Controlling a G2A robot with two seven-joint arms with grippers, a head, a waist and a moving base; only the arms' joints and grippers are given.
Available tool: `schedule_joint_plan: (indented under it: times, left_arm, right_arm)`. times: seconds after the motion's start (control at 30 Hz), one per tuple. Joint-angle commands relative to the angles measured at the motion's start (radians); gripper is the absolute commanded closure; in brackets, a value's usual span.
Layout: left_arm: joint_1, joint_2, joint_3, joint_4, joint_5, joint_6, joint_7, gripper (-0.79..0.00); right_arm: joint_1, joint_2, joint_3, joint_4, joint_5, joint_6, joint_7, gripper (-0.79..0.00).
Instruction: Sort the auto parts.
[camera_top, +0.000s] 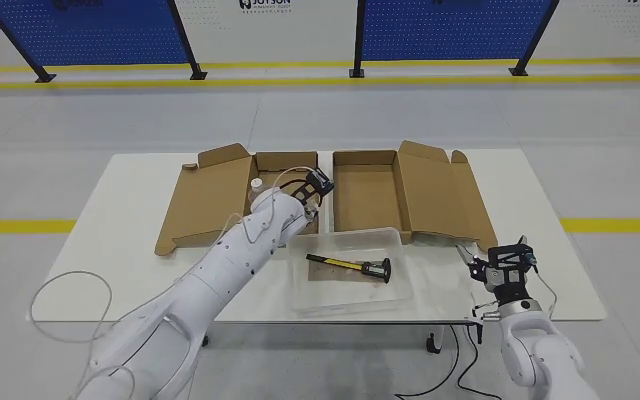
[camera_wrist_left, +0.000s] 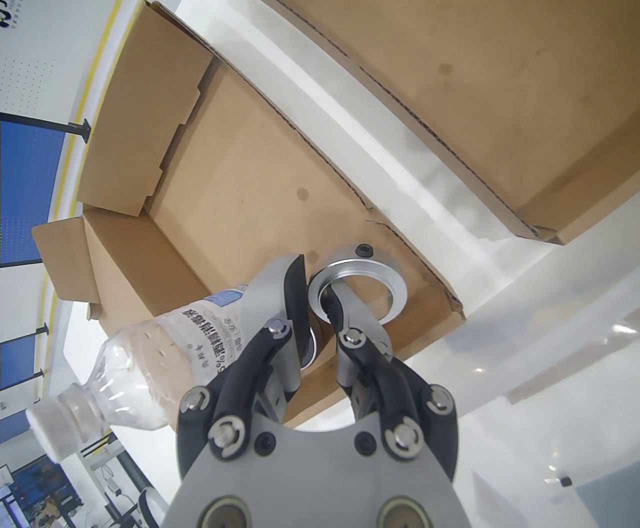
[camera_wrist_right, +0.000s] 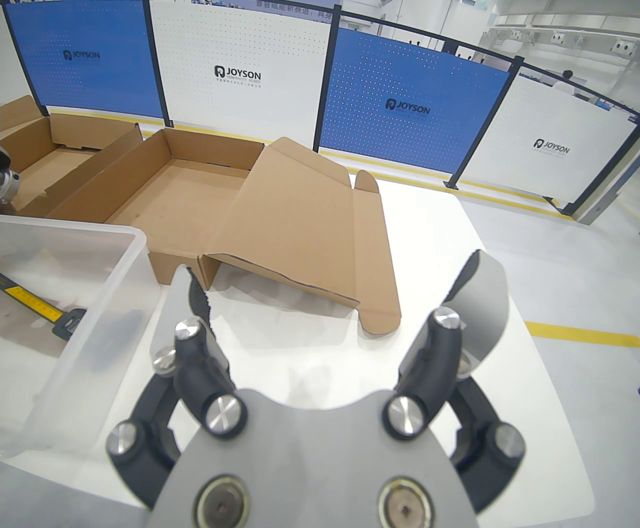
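Your left hand (camera_wrist_left: 312, 282) pinches the metal ring (camera_wrist_left: 365, 266) by its rim, close to a wall of the cardboard box (camera_wrist_left: 240, 190), so letting go here could tip it outside.

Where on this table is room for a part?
Free: the floor of the right brown cardboard box; the white table left of both boxes. Crowded: the left brown cardboard box, with a clear plastic bottle and the left gripper holding a silver metal ring.
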Motion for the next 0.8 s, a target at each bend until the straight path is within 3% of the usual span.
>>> schedule_joint_plan:
  times: [0.0, 0.27, 0.47, 0.77]
  left_arm:
    - [-0.011, -0.011, 0.005, 0.027, 0.001, 0.0, 0.007, 0.0]
    - [-0.036, -0.039, 0.015, 0.093, 0.011, -0.008, 0.019, -0.012]
    - [-0.04, -0.052, 0.01, 0.121, 0.015, -0.008, 0.027, -0.117]
    - [-0.034, -0.063, -0.004, 0.112, 0.025, -0.007, 0.037, -0.16]
  right_arm:
    - [0.0, 0.0, 0.0, 0.0, 0.0, 0.0, 0.0, -0.785]
    - [0.0, 0.0, 0.0, 0.0, 0.0, 0.0, 0.0, -0.785]
    - [0.0, 0.0, 0.0, 0.0, 0.0, 0.0, 0.0, -0.785]
    - [0.0, 0.0, 0.0, 0.0, 0.0, 0.0, 0.0, -0.785]
